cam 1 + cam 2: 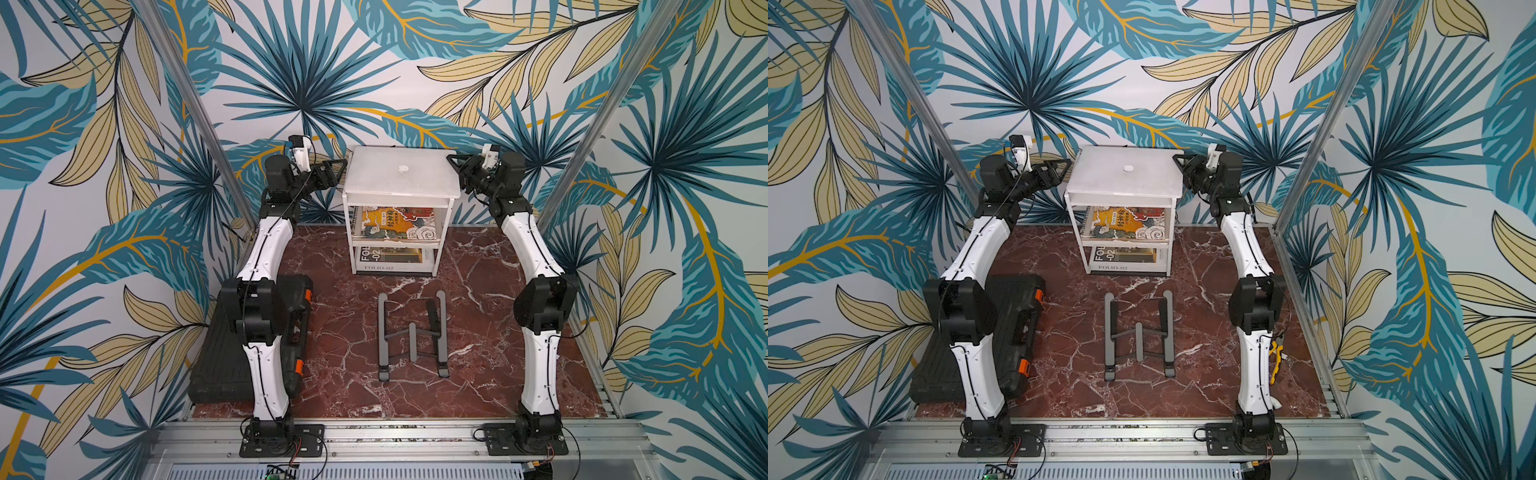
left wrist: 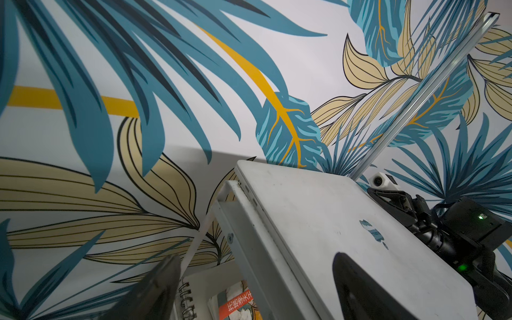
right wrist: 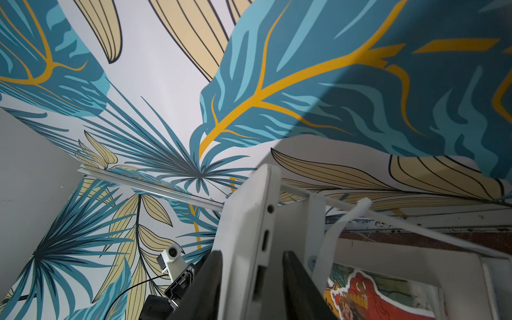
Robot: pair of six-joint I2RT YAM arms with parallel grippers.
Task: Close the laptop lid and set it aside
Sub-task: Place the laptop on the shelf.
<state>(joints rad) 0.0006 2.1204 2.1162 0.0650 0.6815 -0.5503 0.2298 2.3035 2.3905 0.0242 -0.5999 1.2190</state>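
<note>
The silver laptop (image 1: 401, 168) lies flat on the white shelf top (image 1: 399, 195) at the back, seen in both top views. Its lid (image 2: 346, 221) is down, apple logo facing up. My left gripper (image 1: 340, 165) is at the laptop's left edge and open: one finger (image 2: 360, 291) hangs over the lid, the other (image 2: 155, 291) is below the shelf top. My right gripper (image 3: 252, 288) is open at the right edge. Its fingers straddle the laptop's port side (image 3: 243, 221) and the shelf top, with a gap on the lower side.
The shelf holds books (image 1: 395, 222) on its lower levels. A grey folding stand (image 1: 413, 336) sits mid-table on the red marble. A black ribbed case (image 1: 224, 357) lies at the front left under the left arm. The leaf-patterned wall stands close behind the shelf.
</note>
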